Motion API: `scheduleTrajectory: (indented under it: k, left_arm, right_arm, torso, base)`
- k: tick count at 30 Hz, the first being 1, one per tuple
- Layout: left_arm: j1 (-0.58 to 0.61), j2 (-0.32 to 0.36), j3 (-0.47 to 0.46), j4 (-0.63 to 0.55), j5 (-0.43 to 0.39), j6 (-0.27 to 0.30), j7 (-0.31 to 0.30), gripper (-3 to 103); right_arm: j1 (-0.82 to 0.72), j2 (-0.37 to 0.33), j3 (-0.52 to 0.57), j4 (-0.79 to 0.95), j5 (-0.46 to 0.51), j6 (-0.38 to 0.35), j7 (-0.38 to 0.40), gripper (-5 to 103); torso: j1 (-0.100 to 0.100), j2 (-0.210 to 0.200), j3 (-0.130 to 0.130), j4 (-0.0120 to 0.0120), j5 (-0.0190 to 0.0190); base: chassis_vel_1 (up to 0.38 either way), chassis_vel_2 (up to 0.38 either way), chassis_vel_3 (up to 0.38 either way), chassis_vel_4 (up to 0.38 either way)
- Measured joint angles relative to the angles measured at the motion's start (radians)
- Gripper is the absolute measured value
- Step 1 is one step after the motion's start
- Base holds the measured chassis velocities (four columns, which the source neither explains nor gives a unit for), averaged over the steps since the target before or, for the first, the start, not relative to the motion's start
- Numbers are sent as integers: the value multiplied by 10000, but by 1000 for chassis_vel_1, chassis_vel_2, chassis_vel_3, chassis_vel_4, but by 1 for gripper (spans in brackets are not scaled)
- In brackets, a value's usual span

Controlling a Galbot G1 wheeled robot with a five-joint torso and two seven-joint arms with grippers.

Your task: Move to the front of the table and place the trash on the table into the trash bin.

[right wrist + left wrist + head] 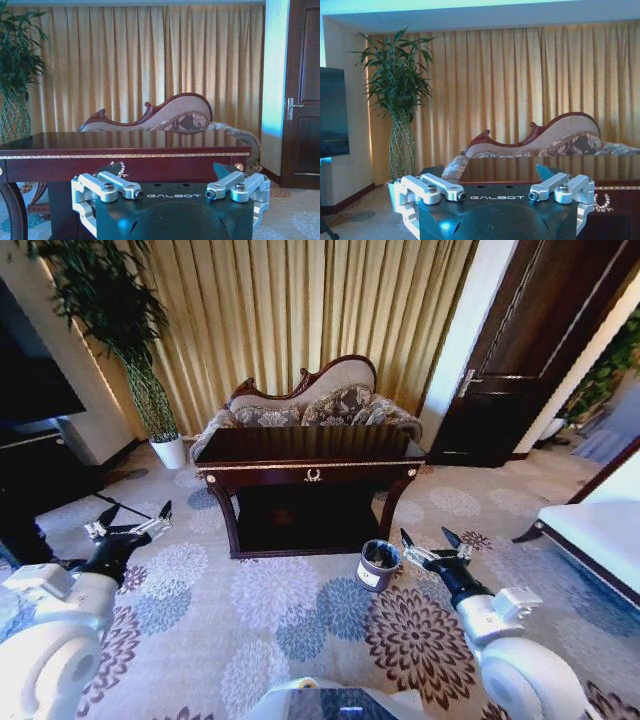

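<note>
Table (310,445) long axis runs left-right; trash bin (378,565) upright.

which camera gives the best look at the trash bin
The head view: the trash bin stands whole on the carpet by the table's front right leg, beside the open right gripper. The wrist views look over the tabletop toward the sofa, above where the bin stands.

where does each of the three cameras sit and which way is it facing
Head view: high on the robot, looking forward and down at the table, the trash bin, left gripper and right gripper.
Left wrist view: low on the left arm, level toward the sofa and plant; its own gripper mount shows.
Right wrist view: low, level at the table edge and door.
All share table, sofa and curtain.
</note>
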Motion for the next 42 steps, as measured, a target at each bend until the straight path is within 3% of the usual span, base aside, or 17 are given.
scheduleTrajectory:
  k: [28, 35, 42]
  left_arm:
    - [-5, 74, 108, 0, -41, -33, 34, 100]
    - [20, 67, 306, 0, -6, -497, -136, 100]
    - [26, 19, 530, 9, 73, -577, -353, 100]
  right_arm:
    - [122, -167, 173, 0, 233, 112, -11, 100]
    - [138, -16, 136, 2, 187, 243, -6, 100]
    - [124, 17, 158, -11, 208, 256, 2, 100]
  torso:
    - [-2, 0, 0, 1, 1]
    - [-6, 5, -3, 2, -1]
    - [4, -2, 2, 0, 0]
  base:
    - [159, -159, -149, 164]
    - [87, -61, -83, 74]
    - [0, 0, 0, 0]
